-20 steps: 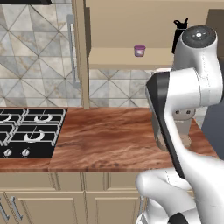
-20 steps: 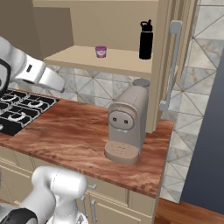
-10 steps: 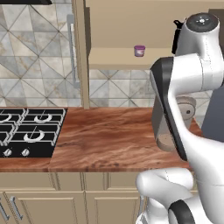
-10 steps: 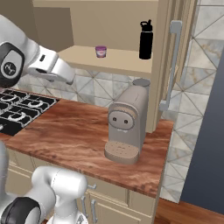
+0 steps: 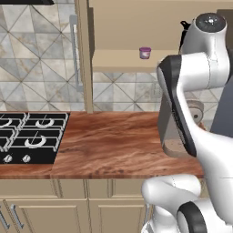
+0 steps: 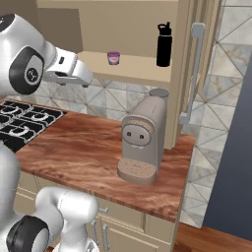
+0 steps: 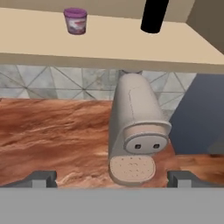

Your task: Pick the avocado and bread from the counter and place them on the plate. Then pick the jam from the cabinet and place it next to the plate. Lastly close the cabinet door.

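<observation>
The jam (image 5: pixel 145 53) (image 6: pixel 113 58) (image 7: pixel 75 21) is a small purple jar standing on the shelf of the open cabinet, above the wood-grain counter (image 5: pixel 113 141). My gripper (image 7: pixel 112 177) is open and empty, its fingertips (image 7: pixel 43 177) wide apart. It hovers over the counter at about shelf height, facing the shelf and a coffee machine. In the right base view my hand (image 6: pixel 71 71) hangs left of the jam. The cabinet door (image 5: pixel 83 54) (image 6: pixel 189 74) stands open. The avocado, the bread and the plate are out of view.
A beige coffee machine (image 6: pixel 142 138) (image 7: pixel 135 131) stands on the counter under the shelf, straight ahead of the hand. A black bottle (image 6: pixel 164 44) (image 7: pixel 154 15) stands on the shelf right of the jam. A black gas hob (image 5: pixel 27 136) occupies the counter's left.
The arm has swung upward and my hand has risen and moved a little toward the shelf. The gripper has stayed open.
</observation>
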{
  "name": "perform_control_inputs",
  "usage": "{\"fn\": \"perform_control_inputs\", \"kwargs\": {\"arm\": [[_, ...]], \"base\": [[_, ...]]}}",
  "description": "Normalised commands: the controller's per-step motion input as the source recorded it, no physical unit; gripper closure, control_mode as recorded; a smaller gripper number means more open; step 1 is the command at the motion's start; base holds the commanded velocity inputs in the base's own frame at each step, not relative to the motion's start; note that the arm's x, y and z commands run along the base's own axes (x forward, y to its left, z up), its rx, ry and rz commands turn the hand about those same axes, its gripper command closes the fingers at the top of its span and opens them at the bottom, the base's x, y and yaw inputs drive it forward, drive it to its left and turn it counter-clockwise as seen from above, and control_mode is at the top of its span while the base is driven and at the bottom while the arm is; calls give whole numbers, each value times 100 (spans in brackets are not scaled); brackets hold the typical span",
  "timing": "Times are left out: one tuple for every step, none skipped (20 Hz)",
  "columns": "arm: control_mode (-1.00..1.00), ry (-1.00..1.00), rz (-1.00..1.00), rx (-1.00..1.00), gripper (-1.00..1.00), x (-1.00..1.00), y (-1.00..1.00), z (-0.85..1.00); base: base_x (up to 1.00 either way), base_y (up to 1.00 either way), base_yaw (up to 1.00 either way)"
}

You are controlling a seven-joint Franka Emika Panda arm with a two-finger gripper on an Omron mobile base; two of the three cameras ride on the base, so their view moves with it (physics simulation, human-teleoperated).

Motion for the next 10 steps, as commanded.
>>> {"fn": "perform_control_inputs", "kwargs": {"arm": [[-100, -4, 8, 1, -100, 45, 0, 0], [-100, -6, 7, 3, -100, 44, 0, 0], [-100, -6, 7, 2, -100, 45, 0, 0], [-100, -6, 7, 3, -100, 47, 0, 0], [-100, -5, 5, 4, -100, 49, 0, 0], [-100, -5, 3, 4, -100, 50, 0, 6], [-100, -3, 3, 4, -100, 48, 0, 6], [-100, -4, 1, 5, -100, 57, 0, 4], [-100, -5, 2, 5, -100, 54, 0, 7], [-100, -6, 2, 5, -100, 54, 0, 1]], "base": [[0, 0, 0], [0, 0, 0], [0, 0, 0], [0, 0, 0], [0, 0, 0], [0, 0, 0], [0, 0, 0], [0, 0, 0], [0, 0, 0], [0, 0, 0]]}}
